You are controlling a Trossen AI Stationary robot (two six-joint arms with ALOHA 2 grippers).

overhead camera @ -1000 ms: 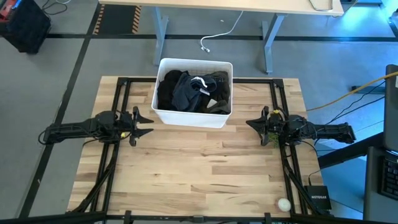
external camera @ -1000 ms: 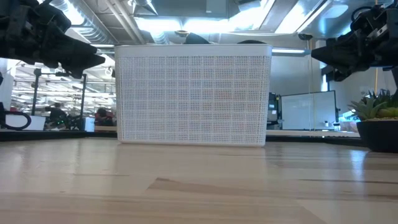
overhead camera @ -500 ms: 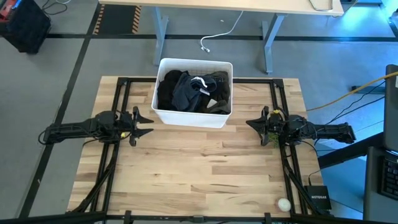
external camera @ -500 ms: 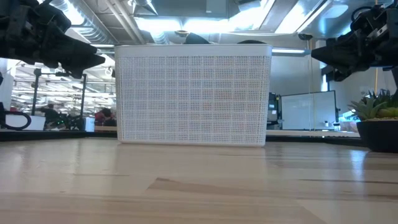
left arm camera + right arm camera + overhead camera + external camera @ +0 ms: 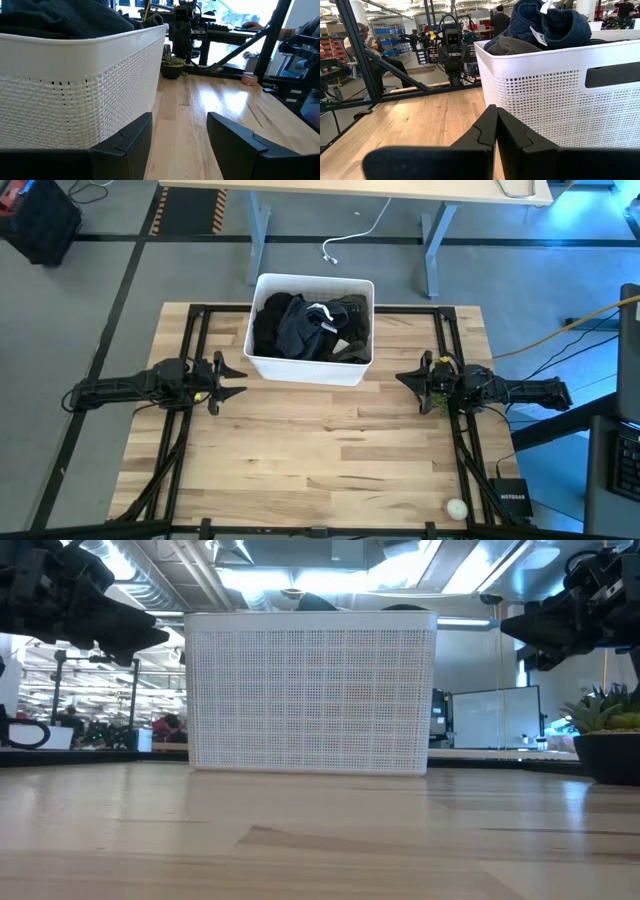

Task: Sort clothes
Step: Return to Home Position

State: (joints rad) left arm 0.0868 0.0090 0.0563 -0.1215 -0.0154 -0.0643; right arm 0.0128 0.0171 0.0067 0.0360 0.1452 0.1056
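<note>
The clothes (image 5: 310, 328), dark navy, black and olive pieces with a white drawstring, lie heaped in the white plastic bin (image 5: 262, 362) at the table's far middle. They also show above the bin's rim in the right wrist view (image 5: 545, 25) and the left wrist view (image 5: 60, 17). My left gripper (image 5: 240, 380) hovers open at the table's left, near the bin's left near corner. My right gripper (image 5: 400, 379) hovers shut at the table's right, near the bin's right near corner. Both are empty.
A small potted plant (image 5: 440, 395) stands under my right arm; it also shows in the low view (image 5: 605, 735). A white round thing (image 5: 456, 508) lies at the near right corner. Bare wood (image 5: 320, 460) spreads in front of the bin. People show in the room beyond.
</note>
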